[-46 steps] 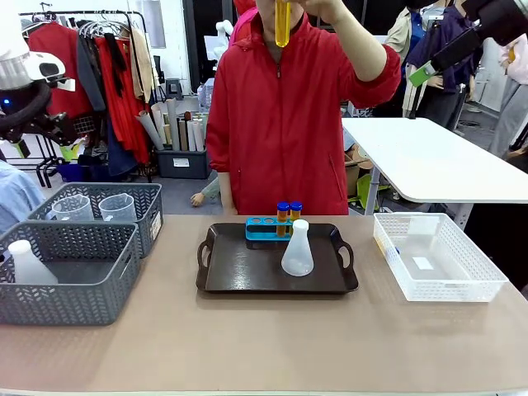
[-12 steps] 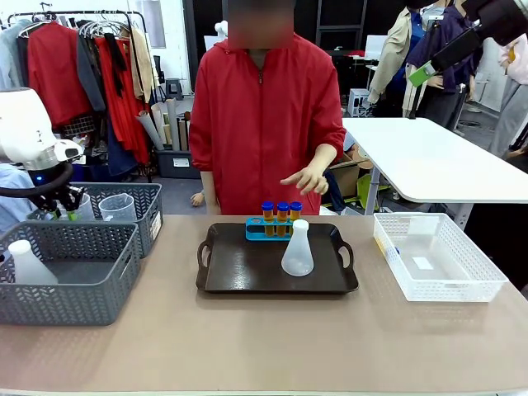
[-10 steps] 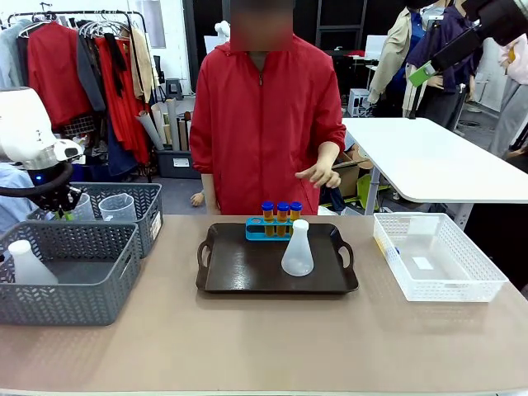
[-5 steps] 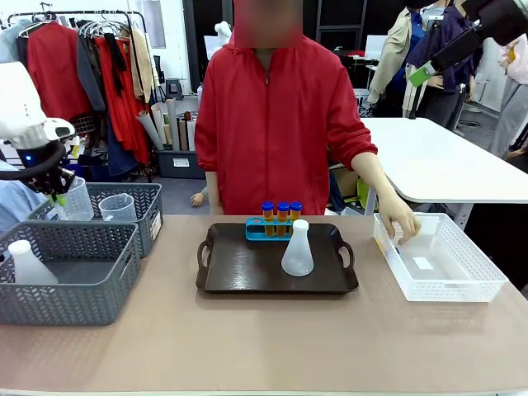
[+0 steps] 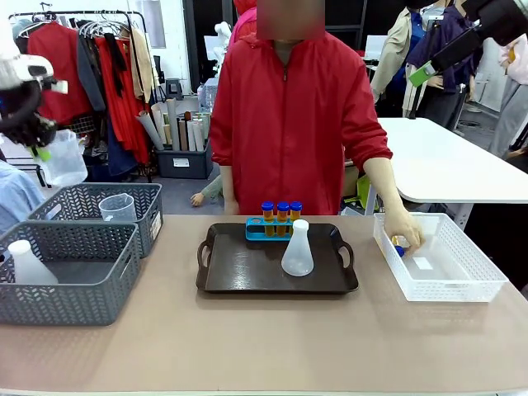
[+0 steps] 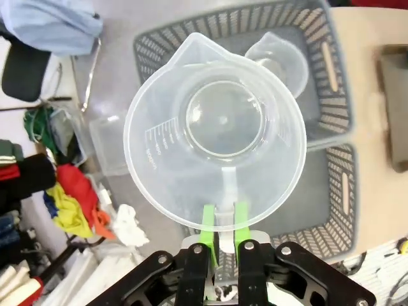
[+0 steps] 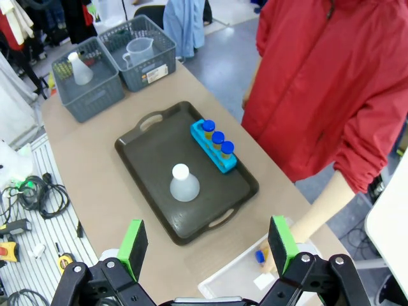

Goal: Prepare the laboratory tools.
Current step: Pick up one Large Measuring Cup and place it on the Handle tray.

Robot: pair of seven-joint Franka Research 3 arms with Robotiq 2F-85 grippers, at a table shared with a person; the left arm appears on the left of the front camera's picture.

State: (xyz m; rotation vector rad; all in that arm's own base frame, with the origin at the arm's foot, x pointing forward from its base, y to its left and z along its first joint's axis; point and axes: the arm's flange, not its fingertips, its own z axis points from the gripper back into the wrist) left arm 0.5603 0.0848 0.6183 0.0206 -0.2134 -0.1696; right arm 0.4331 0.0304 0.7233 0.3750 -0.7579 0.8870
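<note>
One beaker (image 6: 213,127), scale illegible, handle nipped in L jaws; R jaws wide, empty.

Front of table (image 5: 264,346) open. Near left of tray (image 5: 247,280) bare; flask (image 5: 297,252) at near right, rack (image 5: 256,232) w/ tubes (image 5: 282,211) blocks its back. Right: person's hand (image 5: 406,231) prob. inside white bin (image 5: 478,290); baskets (image 5: 74,289) crowd left edge.

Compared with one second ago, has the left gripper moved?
Yes. The left gripper, shut on the measuring beaker, has risen: it was down at the rim of the far grey basket and is now well above it.
</note>
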